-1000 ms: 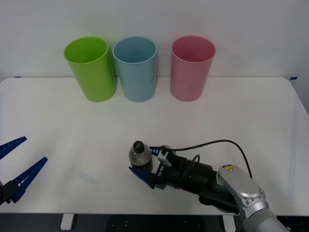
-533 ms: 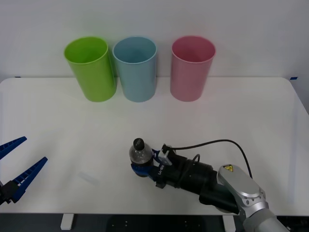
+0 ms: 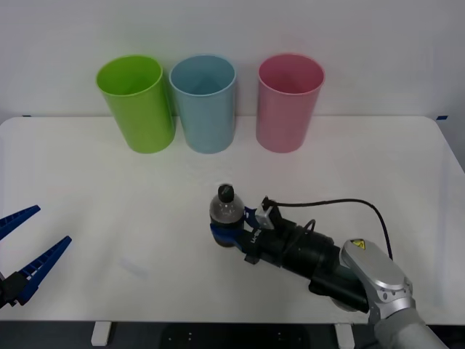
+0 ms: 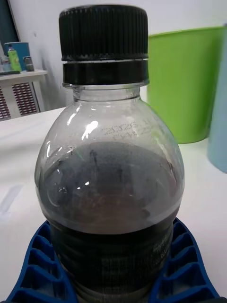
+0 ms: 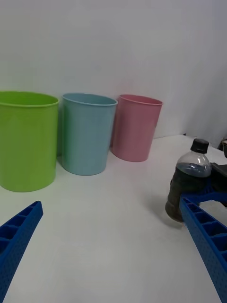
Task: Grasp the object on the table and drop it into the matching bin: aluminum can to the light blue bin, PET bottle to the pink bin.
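One clear plastic bottle (image 3: 226,211) with ribbed black cap, clamped upright in the right gripper's (image 3: 231,233) blue ribbed fingers; three smooth tapered bins

Bare table (image 3: 341,174) between right hand (image 3: 231,234) and pink bin (image 3: 288,102); nothing standing between.

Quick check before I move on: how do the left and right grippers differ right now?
The right gripper is shut on the PET bottle, mid-table in front of the blue bin; the left gripper holds nothing. The right gripper's blue fingers wrap the bottle's lower body; the left gripper's fingers are spread wide open. The left gripper sits parked at the table's near left edge. Both have blue ribbed fingers.
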Tool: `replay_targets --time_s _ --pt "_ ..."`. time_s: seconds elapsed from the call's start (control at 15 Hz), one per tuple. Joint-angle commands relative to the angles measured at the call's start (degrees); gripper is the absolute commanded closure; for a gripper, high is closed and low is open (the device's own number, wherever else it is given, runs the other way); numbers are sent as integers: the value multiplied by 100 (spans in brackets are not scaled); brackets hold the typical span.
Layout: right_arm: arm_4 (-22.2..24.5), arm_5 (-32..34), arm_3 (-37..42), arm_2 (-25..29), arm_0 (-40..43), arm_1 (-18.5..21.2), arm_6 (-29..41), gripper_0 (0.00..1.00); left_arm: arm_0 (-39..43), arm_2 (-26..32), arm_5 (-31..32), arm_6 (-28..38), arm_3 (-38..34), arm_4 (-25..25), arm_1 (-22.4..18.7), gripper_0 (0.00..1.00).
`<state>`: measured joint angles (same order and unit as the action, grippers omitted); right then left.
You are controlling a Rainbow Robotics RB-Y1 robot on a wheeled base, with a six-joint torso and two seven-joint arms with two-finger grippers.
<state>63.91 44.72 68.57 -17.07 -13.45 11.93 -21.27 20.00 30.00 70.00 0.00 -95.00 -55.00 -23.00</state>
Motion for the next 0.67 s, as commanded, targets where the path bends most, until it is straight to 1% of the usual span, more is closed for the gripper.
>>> replay_targets --time_s 0.07,0.2,0.33,0.53,0.67 --pt "7 -51 183 274 1 -6 141 100 0 0 0 0 0 0 0 0" --pt "7 -51 306 459 1 3 316 100 0 0 0 0 0 0 0 0" --pt "77 -59 525 652 1 11 747 100 0 0 0 0 0 0 0 0" --pt "315 -95 886 977 1 20 1397 100 0 0 0 0 0 0 0 0" --pt "367 -95 1141 1144 1 82 1802 100 0 0 0 0 0 0 0 0"
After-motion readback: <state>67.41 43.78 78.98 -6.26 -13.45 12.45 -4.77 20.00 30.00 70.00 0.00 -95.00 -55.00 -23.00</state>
